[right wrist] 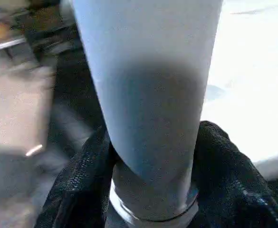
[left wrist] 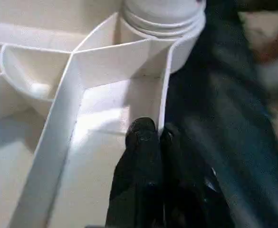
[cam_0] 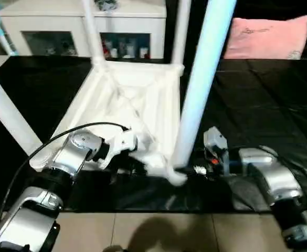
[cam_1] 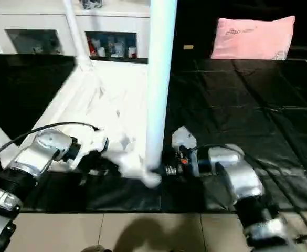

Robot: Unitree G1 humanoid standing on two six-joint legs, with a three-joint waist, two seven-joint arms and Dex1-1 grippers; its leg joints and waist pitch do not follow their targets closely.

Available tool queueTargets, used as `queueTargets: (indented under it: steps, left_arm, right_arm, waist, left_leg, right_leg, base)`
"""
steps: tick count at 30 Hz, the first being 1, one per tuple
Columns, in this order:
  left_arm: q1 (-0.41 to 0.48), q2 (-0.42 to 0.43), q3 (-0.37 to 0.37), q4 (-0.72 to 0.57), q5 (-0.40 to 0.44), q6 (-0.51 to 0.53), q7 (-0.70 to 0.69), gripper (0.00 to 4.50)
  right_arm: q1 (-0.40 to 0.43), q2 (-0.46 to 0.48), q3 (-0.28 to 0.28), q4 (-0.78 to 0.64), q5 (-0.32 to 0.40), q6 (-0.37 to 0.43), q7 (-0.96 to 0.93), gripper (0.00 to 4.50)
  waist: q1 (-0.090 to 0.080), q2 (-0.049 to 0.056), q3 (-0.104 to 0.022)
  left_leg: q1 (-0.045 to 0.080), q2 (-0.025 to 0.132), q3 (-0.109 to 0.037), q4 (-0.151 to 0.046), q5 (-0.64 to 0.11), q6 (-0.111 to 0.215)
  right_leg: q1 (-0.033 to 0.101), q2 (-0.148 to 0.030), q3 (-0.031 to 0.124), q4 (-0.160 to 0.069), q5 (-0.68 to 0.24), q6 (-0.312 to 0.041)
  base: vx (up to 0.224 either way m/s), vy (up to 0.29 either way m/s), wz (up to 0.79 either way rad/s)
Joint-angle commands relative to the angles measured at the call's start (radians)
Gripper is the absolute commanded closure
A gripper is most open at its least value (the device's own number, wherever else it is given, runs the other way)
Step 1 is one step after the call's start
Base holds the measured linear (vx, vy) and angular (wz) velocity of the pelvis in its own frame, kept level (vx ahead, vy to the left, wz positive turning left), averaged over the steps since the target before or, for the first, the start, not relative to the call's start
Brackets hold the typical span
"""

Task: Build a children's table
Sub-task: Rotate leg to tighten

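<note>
the tabletop (cam_0: 137, 100) lies upside down on a black sheet (cam_0: 268, 100), ribs up, with legs standing in its sockets: one at the far left corner (cam_0: 90, 29), one at the far right (cam_0: 180, 31), one at the near left (cam_0: 6, 113), and the big near-right leg (cam_0: 198, 89) rising past the top of the head views.

the left gripper (left wrist: 153, 137) is clenched on the thin near rim of the tabletop, one finger inside the wall, one outside, just beside the near-right socket (left wrist: 165, 21). it seems to be steadying the top.

the right gripper (right wrist: 150, 190) wraps the base of the near-right leg, its black fingers (right wrist: 81, 180) on either side of the tube just above the threaded collar. the fingers look to be touching the tube, so i read it as grasping the leg.

judging from this, the last leg is being seated or twisted home. risks:
- the grip sits low, at the base, and the leg is long; a slanted push could tip it and cross the thread or jam it in the socket.
- the smooth tapered tube could slip in the fingers when turned.
- the left pinch is on a thin wall; if it slips, the top could slide on the sheet or spin with the leg.
- a hard twist could lift the near corner and loosen the other legs.
</note>
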Motion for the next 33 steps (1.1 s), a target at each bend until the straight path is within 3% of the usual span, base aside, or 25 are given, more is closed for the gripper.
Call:
queueTargets:
  steps: [1,3,6,8,9,10,11,12,14,15,16,18,23,27,30,33]
  left_arm:
    - [-0.013,-0.038,0.073,-0.035,-0.026,0.095,0.171,4.5]
    - [-0.007,-0.069,0.098,-0.079,-0.027,0.17,0.246,4.5]
    - [-0.007,-0.13,0.109,-0.111,-0.02,0.235,0.338,4.5]
    - [-0.016,-0.16,0.117,-0.11,-0.021,0.257,0.383,4.5]
    - [-0.027,-0.192,0.123,-0.101,-0.021,0.274,0.425,4.5]
    - [-0.029,-0.2,0.124,-0.101,-0.021,0.282,0.438,4.5]
    - [-0.034,-0.214,0.124,-0.096,-0.018,0.287,0.46,4.5]
    - [-0.035,-0.219,0.123,-0.099,-0.015,0.295,0.472,4.5]
    - [-0.038,-0.225,0.115,-0.099,-0.001,0.294,0.496,4.5]
    - [-0.037,-0.224,0.109,-0.103,0.008,0.293,0.5,4.5]
    - [-0.031,-0.211,0.09,-0.114,0.029,0.284,0.499,4.5]
    - [-0.029,-0.203,0.084,-0.116,0.036,0.28,0.495,4.5]
    - [-0.015,-0.157,0.047,-0.111,0.063,0.22,0.45,4.5]
    - [-0.005,-0.113,0.03,-0.092,0.075,0.173,0.401,4.5]
    - [-0.006,-0.07,0.02,-0.057,0.081,0.107,0.346,4.5]
    - [-0.009,-0.025,0.003,-0.035,0.074,0.051,0.277,4.5]
  right_arm:
    - [0.023,0.059,0.034,0.028,-0.031,0.057,-0.117,2.4]
    - [0.031,0.125,0.023,0.038,-0.045,0.089,-0.229,2.45]
    - [0.0,0.233,0.001,0.103,-0.066,0.134,-0.412,2.48]
    - [-0.019,0.27,-0.004,0.131,-0.077,0.14,-0.474,2.49]
    - [-0.048,0.302,-0.01,0.17,-0.088,0.144,-0.534,2.49]
    - [-0.056,0.311,-0.013,0.18,-0.093,0.146,-0.553,2.49]
    - [-0.075,0.326,-0.018,0.203,-0.101,0.151,-0.583,2.49]
    - [-0.082,0.333,-0.022,0.21,-0.105,0.155,-0.597,2.49]
    - [-0.098,0.346,-0.035,0.224,-0.108,0.147,-0.62,2.49]
    - [-0.101,0.35,-0.041,0.224,-0.106,0.145,-0.624,2.49]
    - [-0.102,0.353,-0.062,0.216,-0.094,0.143,-0.619,2.15]
    - [-0.1,0.352,-0.073,0.209,-0.084,0.145,-0.613,1.81]
    - [-0.07,0.293,-0.084,0.165,-0.067,0.094,-0.546,1.48]
    - [-0.041,0.219,-0.1,0.096,-0.035,0.07,-0.437,1.03]
    - [-0.018,0.142,-0.097,0.038,-0.017,0.05,-0.326,0.83]
    - [-0.005,0.067,-0.078,0.003,-0.008,0.03,-0.227,0.45]
  waist:
    - [-0.009,-0.006,-0.057]
    - [-0.028,-0.006,-0.055]
    - [-0.054,-0.01,-0.051]
    - [-0.064,0.0,-0.049]
    - [-0.073,-0.005,-0.051]
    - [-0.075,0.002,-0.052]
    - [-0.084,0.003,-0.05]
    - [-0.088,0.006,-0.049]
    - [-0.095,0.006,-0.049]
    - [-0.101,0.004,-0.05]
    - [-0.105,0.004,-0.05]
    - [-0.106,0.005,-0.05]
    - [-0.101,0.004,-0.052]
    - [-0.091,0.007,-0.059]
    - [-0.086,0.001,-0.062]
    - [-0.081,0.001,-0.065]
  left_leg:
    - [0.001,0.015,-0.008,-0.08,-0.287,-0.006]
    - [0.009,0.008,-0.013,-0.077,-0.328,-0.012]
    - [0.003,0.004,-0.018,-0.077,-0.337,-0.007]
    - [0.005,-0.003,-0.022,-0.073,-0.366,-0.014]
    - [0.009,-0.003,-0.025,-0.072,-0.376,-0.01]
    - [0.015,-0.002,-0.027,-0.072,-0.384,-0.01]
    - [0.009,0.0,-0.03,-0.077,-0.403,0.001]
    - [0.015,0.002,-0.031,-0.078,-0.435,0.003]
    - [0.022,0.002,-0.033,-0.078,-0.466,0.007]
    - [0.02,0.003,-0.034,-0.08,-0.475,0.009]
    - [0.018,0.003,-0.035,-0.082,-0.484,0.012]
    - [0.017,0.004,-0.036,-0.084,-0.485,0.015]
    - [0.017,0.007,-0.034,-0.088,-0.486,0.02]
    - [0.007,0.01,-0.028,-0.088,-0.414,0.034]
    - [-0.004,0.011,-0.024,-0.087,-0.359,0.05]
    - [-0.003,0.014,-0.021,-0.083,-0.335,0.062]
  right_leg:
    - [0.051,-0.057,0.031,-0.078,-0.44,-0.163]
    - [0.044,-0.06,0.025,-0.098,-0.577,-0.108]
    - [0.041,-0.057,0.019,-0.107,-0.634,-0.08]
    - [0.039,-0.056,0.006,-0.12,-0.704,-0.048]
    - [0.037,-0.056,0.0,-0.128,-0.701,-0.043]
    - [0.037,-0.057,-0.003,-0.127,-0.682,-0.051]
    - [0.041,-0.052,-0.009,-0.129,-0.65,-0.056]
    - [0.037,-0.052,-0.016,-0.132,-0.643,-0.058]
    - [0.035,-0.054,-0.021,-0.136,-0.636,-0.064]
    - [0.038,-0.054,-0.023,-0.136,-0.625,-0.065]
    - [0.039,-0.055,-0.023,-0.138,-0.625,-0.061]
    - [0.039,-0.058,-0.023,-0.136,-0.614,-0.065]
    - [0.038,-0.062,-0.015,-0.132,-0.584,-0.078]
    - [0.045,-0.065,-0.004,-0.12,-0.495,-0.114]
    - [0.054,-0.063,0.001,-0.108,-0.414,-0.145]
    - [0.052,-0.065,0.003,-0.105,-0.417,-0.15]
  base:
    - [0.0,0.0,0.0]
    - [0.0,0.0,0.0]
    - [0.0,0.0,0.0]
    - [0.0,0.0,0.0]
    - [0.0,0.0,0.0]
    - [0.0,0.0,0.0]
    - [0.0,0.0,0.0]
    - [0.0,0.0,0.0]
    - [0.0,0.0,0.0]
    - [0.0,0.0,0.0]
    - [0.0,0.0,0.0]
    - [0.0,0.0,0.0]
    - [0.0,0.0,0.0]
    - [0.0,0.0,0.0]
    - [0.0,0.0,0.0]
    - [0.0,0.0,0.0]
